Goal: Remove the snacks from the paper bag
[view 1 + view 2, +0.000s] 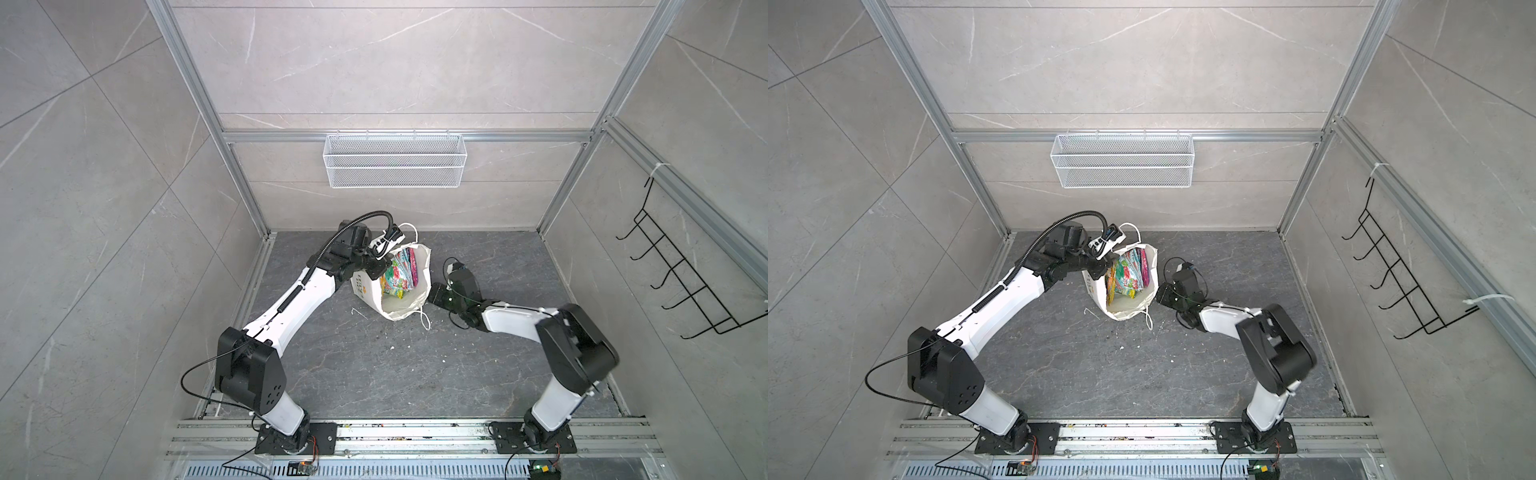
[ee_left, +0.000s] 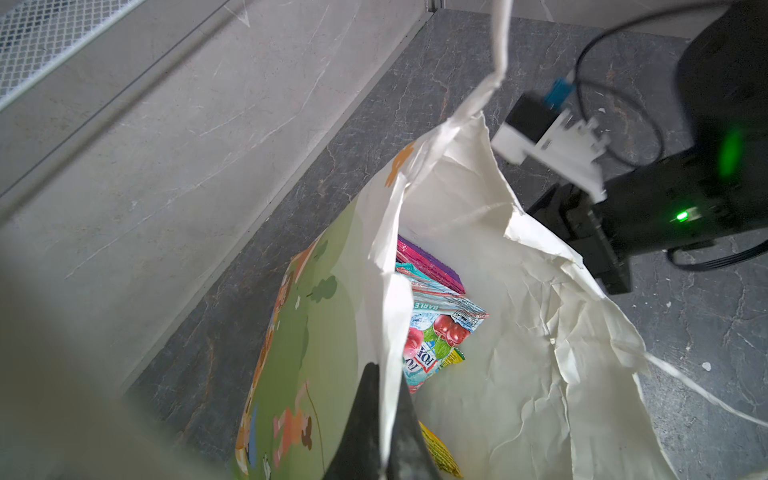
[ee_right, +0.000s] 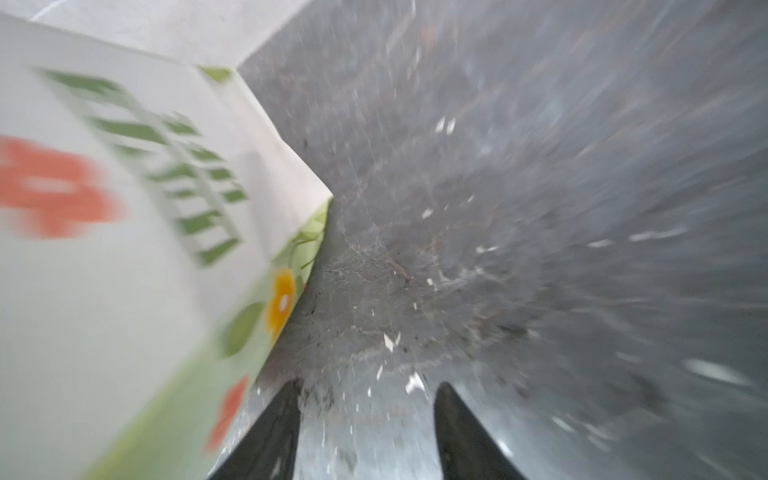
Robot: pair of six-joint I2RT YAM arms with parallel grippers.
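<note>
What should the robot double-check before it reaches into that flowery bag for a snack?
1. Left gripper shut on the paper bag rim: ok.
2. Bag mouth open, snacks visible inside: ok.
3. Right gripper open and empty: ok.
4. Right gripper above the bag mouth: not ok; it sits outside, beside the bag wall.
5. Snacks loose rather than wedged together: cannot tell.

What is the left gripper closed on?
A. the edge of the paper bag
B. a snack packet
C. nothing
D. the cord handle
A: in the left wrist view the left gripper pinches the white edge of the paper bag, while the snacks lie inside it.
</note>
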